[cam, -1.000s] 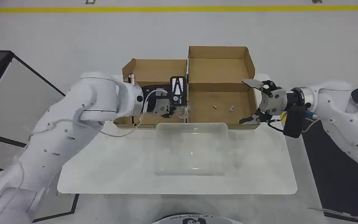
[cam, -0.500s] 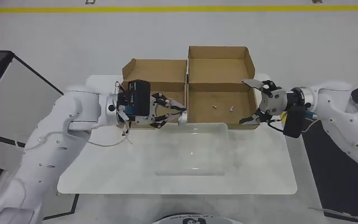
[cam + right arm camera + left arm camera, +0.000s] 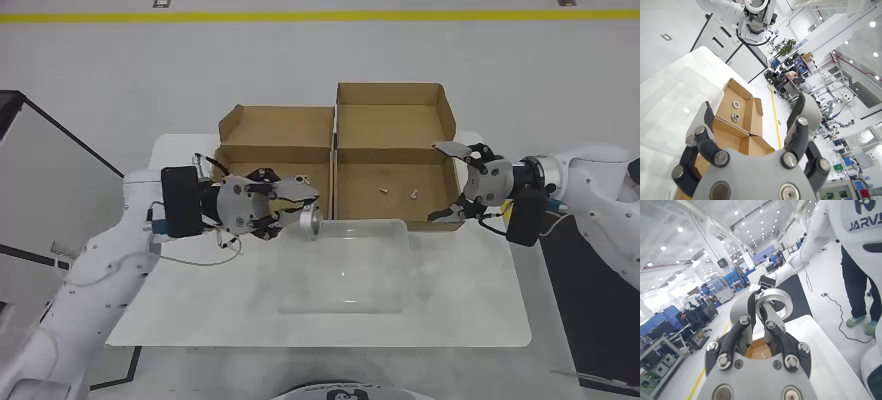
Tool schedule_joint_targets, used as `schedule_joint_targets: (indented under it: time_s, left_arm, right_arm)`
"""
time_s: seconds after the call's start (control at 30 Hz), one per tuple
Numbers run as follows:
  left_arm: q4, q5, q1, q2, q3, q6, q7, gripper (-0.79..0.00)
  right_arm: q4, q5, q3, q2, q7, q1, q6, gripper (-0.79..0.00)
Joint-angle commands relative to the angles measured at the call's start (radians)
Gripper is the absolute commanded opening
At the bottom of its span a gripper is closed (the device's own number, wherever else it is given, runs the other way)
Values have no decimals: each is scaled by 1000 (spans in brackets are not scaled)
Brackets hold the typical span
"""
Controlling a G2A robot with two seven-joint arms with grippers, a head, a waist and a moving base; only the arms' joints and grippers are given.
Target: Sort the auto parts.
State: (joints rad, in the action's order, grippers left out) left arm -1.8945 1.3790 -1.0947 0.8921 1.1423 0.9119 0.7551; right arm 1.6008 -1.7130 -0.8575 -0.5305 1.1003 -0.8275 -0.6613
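Observation:
My left gripper (image 3: 303,203) is shut on a silver metal ring (image 3: 309,218), held at the front edge of the left cardboard box (image 3: 275,125), by the far left corner of the clear tray (image 3: 342,265). In the left wrist view one finger passes through the ring (image 3: 774,302) and the other presses its outside, the gripper (image 3: 758,303) being shut on its wall. My right gripper (image 3: 440,182) stands open at the right side of the right cardboard box (image 3: 390,110). Its spread fingers (image 3: 709,113) hold nothing. Another ring (image 3: 736,104) and a flanged hub (image 3: 735,116) lie in the left box.
Two small screws (image 3: 381,187) lie on the floor of the right box. The white table (image 3: 200,300) has bare room in front of and beside the tray. Both boxes stand side by side along the table's far edge with flaps up.
The left arm has drawn back out of the left box toward the left and front, carrying the ring to the box's front edge. The right arm has stayed still.

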Motion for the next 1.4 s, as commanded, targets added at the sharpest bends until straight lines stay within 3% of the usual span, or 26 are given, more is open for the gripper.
schedule_joint_targets:
  time_s: [0.0, 0.2, 0.4, 0.87, 1.37]
  left_arm:
    - [14, 48, -5, 4, -5, -36, 104, -785]
    - [57, 115, -16, 13, -31, -132, 286, -785]
    - [69, 119, -5, 14, -58, -178, 331, -785]
    - [104, 11, 8, 12, -60, -208, 361, -785]
    - [117, 13, 6, 10, -59, -193, 346, -785]
  right_arm:
    - [0, 0, 0, 0, 0, 0, 0, 0]
    - [0, 0, 0, 0, 0, 0, 0, 0]
    - [0, 0, 0, 0, 0, 0, 0, 0]
    - [0, 0, 0, 0, 0, 0, 0, 0]
    - [0, 0, 0, 0, 0, 0, 0, 0]
